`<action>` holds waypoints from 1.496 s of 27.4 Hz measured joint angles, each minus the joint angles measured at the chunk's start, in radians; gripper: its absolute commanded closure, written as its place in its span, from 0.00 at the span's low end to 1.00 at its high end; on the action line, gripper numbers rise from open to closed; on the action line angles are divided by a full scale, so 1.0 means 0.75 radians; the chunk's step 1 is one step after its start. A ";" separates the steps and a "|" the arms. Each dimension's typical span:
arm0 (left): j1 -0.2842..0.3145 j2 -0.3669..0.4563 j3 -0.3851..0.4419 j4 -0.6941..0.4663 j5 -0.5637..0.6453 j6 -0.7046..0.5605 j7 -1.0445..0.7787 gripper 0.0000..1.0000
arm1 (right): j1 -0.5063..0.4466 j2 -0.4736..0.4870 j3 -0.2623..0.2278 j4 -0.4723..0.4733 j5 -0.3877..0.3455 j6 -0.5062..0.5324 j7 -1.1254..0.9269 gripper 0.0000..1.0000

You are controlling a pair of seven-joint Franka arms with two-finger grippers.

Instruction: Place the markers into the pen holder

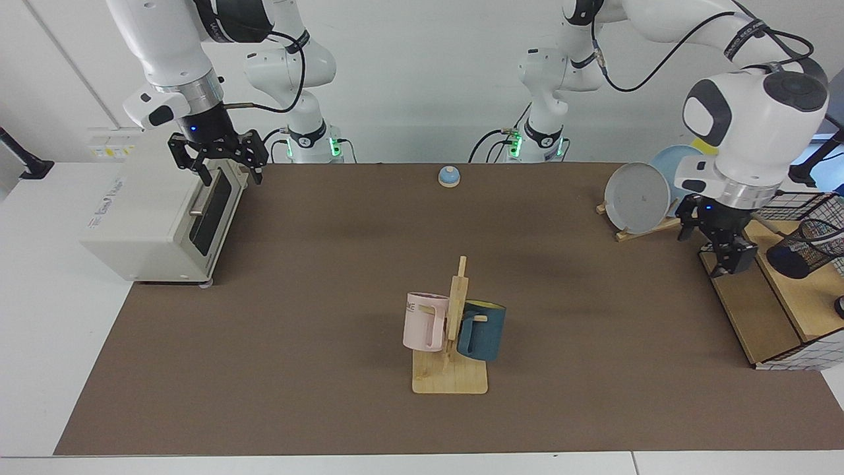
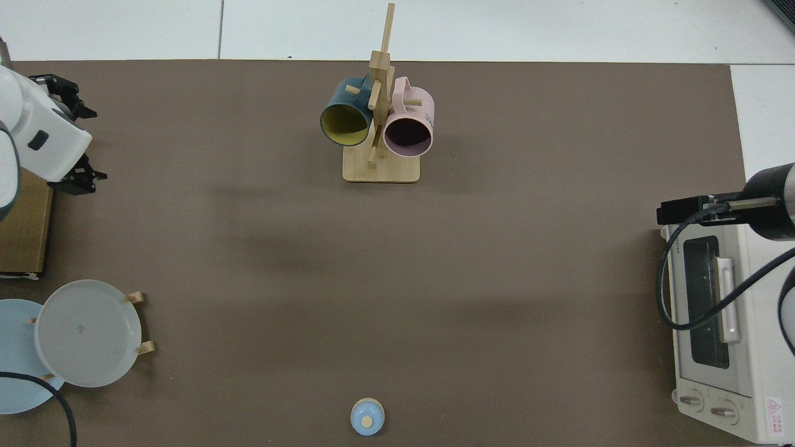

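Observation:
The pen holder (image 1: 804, 245), a black mesh cup, lies tilted on the upper wooden shelf of the wire basket (image 1: 791, 198) at the right edge of the facing view. I cannot make out the markers in either view. My left gripper (image 1: 722, 254) hangs open and empty just outside the basket's near corner, a short way from the pen holder. In the top view the left gripper (image 2: 87, 143) shows at the left edge. My right gripper (image 1: 221, 168) waits open above the toaster oven's top front edge, holding nothing.
A white toaster oven (image 1: 155, 218) stands under the right gripper. A wooden mug rack (image 1: 452, 369) holds a pink mug (image 1: 425, 321) and a blue mug (image 1: 482, 330) mid-table. A plate rack (image 1: 638, 196) stands beside the basket. A small blue bell (image 1: 449, 175) sits at the back.

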 measured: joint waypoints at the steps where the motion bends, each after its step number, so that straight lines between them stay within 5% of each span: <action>1: -0.001 -0.005 -0.021 0.002 0.000 0.002 0.000 0.00 | 0.000 0.000 0.000 0.000 0.000 0.000 0.000 0.00; 17: 0.000 -0.068 -0.154 0.005 -0.015 0.016 -0.061 0.00 | 0.000 0.000 0.000 0.000 0.000 0.000 0.000 0.00; 41: 0.004 -0.130 -0.153 -0.011 -0.019 -0.390 -1.668 0.00 | 0.000 0.000 0.000 0.000 0.000 0.000 0.000 0.00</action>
